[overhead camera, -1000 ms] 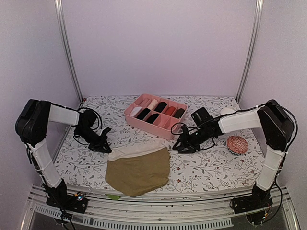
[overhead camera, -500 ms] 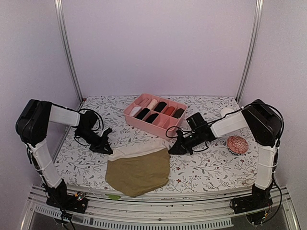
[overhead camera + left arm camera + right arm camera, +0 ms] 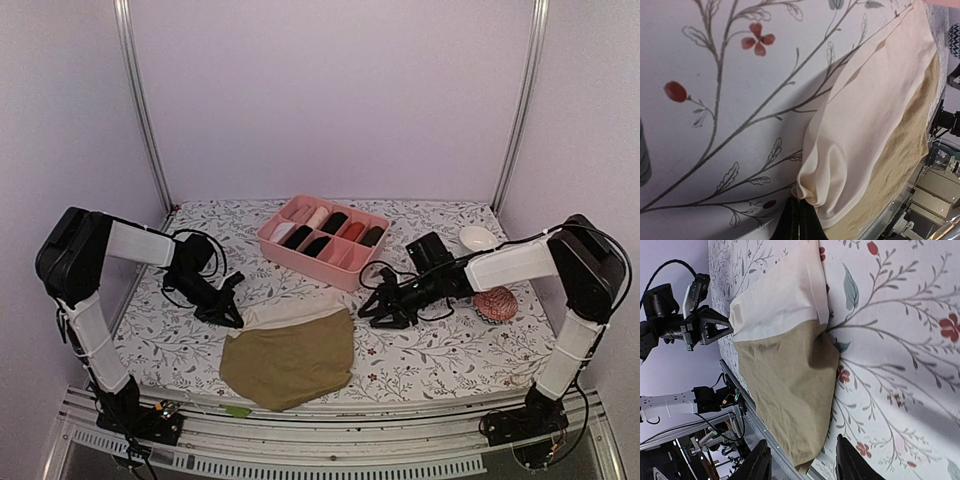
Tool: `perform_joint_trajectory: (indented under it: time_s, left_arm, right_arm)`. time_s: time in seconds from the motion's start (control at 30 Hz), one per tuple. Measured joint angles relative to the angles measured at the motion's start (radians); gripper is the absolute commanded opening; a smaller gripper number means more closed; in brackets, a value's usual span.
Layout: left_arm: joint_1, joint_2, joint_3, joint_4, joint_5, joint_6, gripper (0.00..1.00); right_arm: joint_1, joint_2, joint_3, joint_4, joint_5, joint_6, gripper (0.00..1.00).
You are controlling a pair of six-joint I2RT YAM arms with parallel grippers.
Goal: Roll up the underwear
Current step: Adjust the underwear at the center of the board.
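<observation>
The olive-brown underwear (image 3: 290,360) with a cream waistband (image 3: 290,315) lies flat near the table's front edge. My left gripper (image 3: 232,318) is shut, and its tip (image 3: 799,204) presses against the waistband's left corner (image 3: 812,192), which bunches up there. My right gripper (image 3: 375,312) stands open just right of the underwear's right edge, low over the cloth. In the right wrist view its fingers (image 3: 760,462) frame the olive fabric (image 3: 785,375) without touching it. Rolled garments fill most of the pink box (image 3: 308,260).
The pink divided box sits behind the underwear at the centre back. A red-and-white patterned ball (image 3: 495,303) lies at the right, with a small white bowl (image 3: 477,238) behind it. The metal table rail (image 3: 330,425) runs close below the underwear.
My left gripper has slid right and forward onto the waistband's left corner, staying shut. My right gripper has drawn slightly rightward away from the underwear's edge, and its jaws now stand open.
</observation>
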Motion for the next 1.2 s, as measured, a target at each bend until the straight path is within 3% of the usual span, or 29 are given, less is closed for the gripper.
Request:
perform_joint_trajectory:
  time_s: [0.33,0.43,0.53,0.67,0.8,0.87,0.9,1.0,1.2]
  left_arm:
    - [0.0,0.0,0.0,0.0,-0.002,0.0,0.0]
    - [0.0,0.0,0.0,0.001,-0.002,0.0,0.0]
    - [0.0,0.0,0.0,0.001,-0.002,0.0,0.0]
    - [0.0,0.0,-0.001,0.002,0.0,0.0,0.0]
    - [0.0,0.0,-0.005,0.007,0.008,-0.001,0.0]
    - [-0.001,0.0,-0.009,0.012,0.016,-0.002,0.0]
    - [-0.002,0.0,-0.012,0.015,0.021,-0.003,0.0]
    - [-0.01,0.0,-0.015,0.019,0.028,-0.005,0.0]
    - [-0.019,0.0,-0.015,0.021,0.028,-0.005,0.0]
  right_arm:
    - [0.042,0.23,0.263,0.01,0.08,-0.098,0.48]
    - [0.058,0.269,0.285,0.04,0.085,-0.127,0.29]
    - [0.074,0.275,0.28,0.063,0.088,-0.133,0.0]
    - [0.084,0.214,0.179,0.117,0.098,-0.135,0.0]
    - [0.091,0.056,0.003,0.058,0.105,-0.108,0.0]
    - [0.097,-0.006,-0.059,0.015,0.11,-0.098,0.35]
    - [0.098,-0.024,-0.072,-0.002,0.114,-0.093,0.43]
    - [0.103,-0.06,-0.083,-0.017,0.159,-0.085,0.54]
    - [0.112,-0.028,-0.051,0.075,0.268,-0.109,0.58]
